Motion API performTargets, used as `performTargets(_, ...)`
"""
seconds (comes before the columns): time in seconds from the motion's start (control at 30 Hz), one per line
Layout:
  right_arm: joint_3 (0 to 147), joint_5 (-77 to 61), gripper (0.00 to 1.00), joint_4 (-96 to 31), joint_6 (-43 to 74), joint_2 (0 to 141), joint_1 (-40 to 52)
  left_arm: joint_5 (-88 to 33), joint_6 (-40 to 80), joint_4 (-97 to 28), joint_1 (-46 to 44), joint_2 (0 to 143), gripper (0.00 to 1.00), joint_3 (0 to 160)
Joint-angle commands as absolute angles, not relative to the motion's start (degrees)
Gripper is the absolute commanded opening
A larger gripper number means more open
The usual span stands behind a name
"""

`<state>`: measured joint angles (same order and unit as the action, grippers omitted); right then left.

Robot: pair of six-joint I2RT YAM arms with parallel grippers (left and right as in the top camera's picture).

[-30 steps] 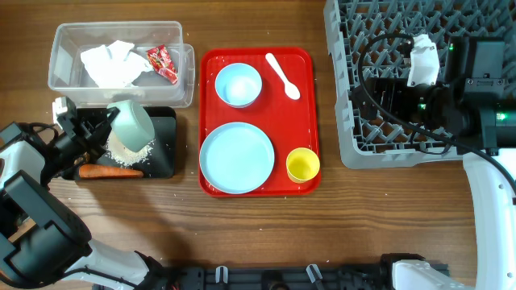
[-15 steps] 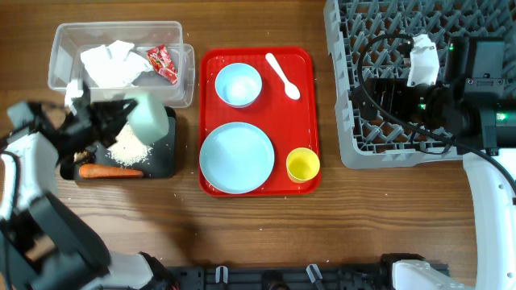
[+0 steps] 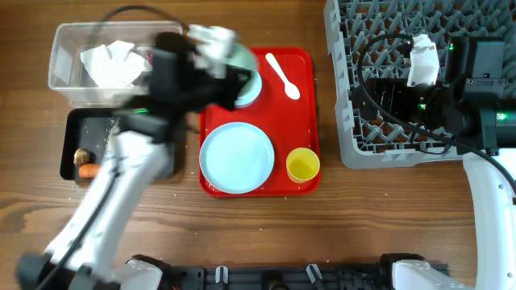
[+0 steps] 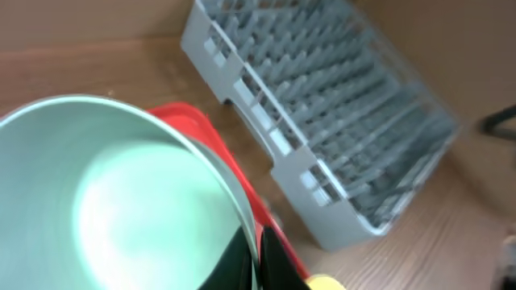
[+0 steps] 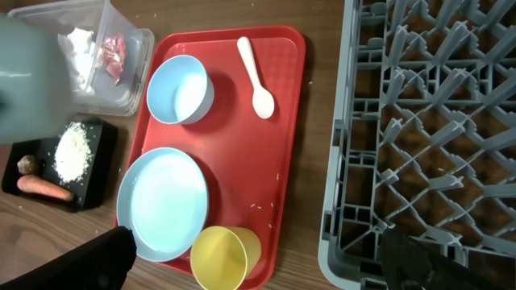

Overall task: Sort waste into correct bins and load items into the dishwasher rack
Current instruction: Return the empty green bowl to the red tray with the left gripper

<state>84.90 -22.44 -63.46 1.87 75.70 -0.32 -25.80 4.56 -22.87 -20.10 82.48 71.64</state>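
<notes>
**Left gripper clamped on a bowl; right gripper wide by the rack**

Overhead: the left arm is motion-blurred and stretches across to the red tray (image 3: 310, 121). The left gripper (image 3: 228, 79) is pinched on a bowl (image 3: 240, 56), which is raised over the tray's far left corner. The plate (image 3: 237, 158), cup (image 3: 302, 164) and spoon (image 3: 282, 74) lie on the red tray. The tub (image 3: 56, 56) holds the tissue (image 3: 109, 64). The carrot (image 3: 89, 170) and brown lump (image 3: 81, 155) sit at the left end of the black tray (image 3: 71, 129). The right arm lies over the rack (image 3: 355, 121) (its jaws are too dark to read here).

Left wrist: the bowl's rim sits between the dark fingers (image 4: 242, 262). The rack is beyond it.

Right wrist: the right gripper (image 5: 258, 242) has its jaws spread wide and grips nothing. It hangs over the rack's edge. A second bowl (image 5: 181, 89) stands on the tray beside the spoon. The rice (image 5: 72, 149) is heaped on the black tray near the carrot. The wrapper (image 5: 113, 58) lies in the tub.
</notes>
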Motion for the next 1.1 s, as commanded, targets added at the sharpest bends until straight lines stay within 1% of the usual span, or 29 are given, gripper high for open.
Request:
performTargets(0.0, 85.76, -21.85, 1.0, -63.59, 1.28, 76.2, -0.51, -5.69, 0.19, -18.24, -30.46, 91.29, 0.04, 71.59)
performTargets(0.13, 85.76, -21.85, 1.0, -63.72, 1.23, 76.2, -0.51, -4.62, -0.21, -15.42, -34.79, 99.59, 0.04, 71.59)
performTargets(0.3, 85.76, -21.85, 1.0, -63.7, 1.23, 76.2, -0.51, -4.36, -4.54, -14.61, -38.5, 106.52, 0.04, 71.59)
performTargets(0.47, 85.76, -21.85, 1.0, -63.66, 1.28, 76.2, -0.51, -2.57, -5.85, -14.24, -40.29, 108.22, 0.04, 71.59)
performTargets(0.67, 85.76, -21.85, 1.0, -63.48, 1.26, 76.42, -0.51, -2.46, -5.82, -14.13, -40.29, 110.06, 0.04, 71.59)
performTargets(0.7, 85.76, -21.85, 1.0, -63.51, 1.26, 76.42, -0.51, -2.46, -5.82, -14.13, -40.29, 110.45, 0.07, 71.59)
performTargets(0.73, 85.76, -21.85, 1.0, -63.51, 1.26, 76.42, -0.51, -2.48, -5.8, -14.13, -40.29, 110.59, 0.12, 71.59)
performTargets(0.83, 85.76, -21.85, 1.0, -63.55, 1.28, 76.42, -0.51, -2.48, -5.8, -14.02, -40.29, 110.61, 0.21, 71.59)
performTargets(0.93, 85.76, -21.85, 1.0, -63.59, 1.28, 76.42, -0.51, -2.48, -5.76, -13.98, -40.29, 110.61, 0.35, 71.59)
performTargets(1.03, 85.76, -21.85, 1.0, -63.59, 1.28, 76.42, -0.51, -2.35, -5.32, -13.91, -40.27, 110.19, 0.39, 71.72)
performTargets(1.07, 85.76, -21.85, 1.0, -63.59, 1.28, 76.42, -0.51, -1.8, -4.89, -13.96, -40.23, 109.73, 0.44, 71.88)
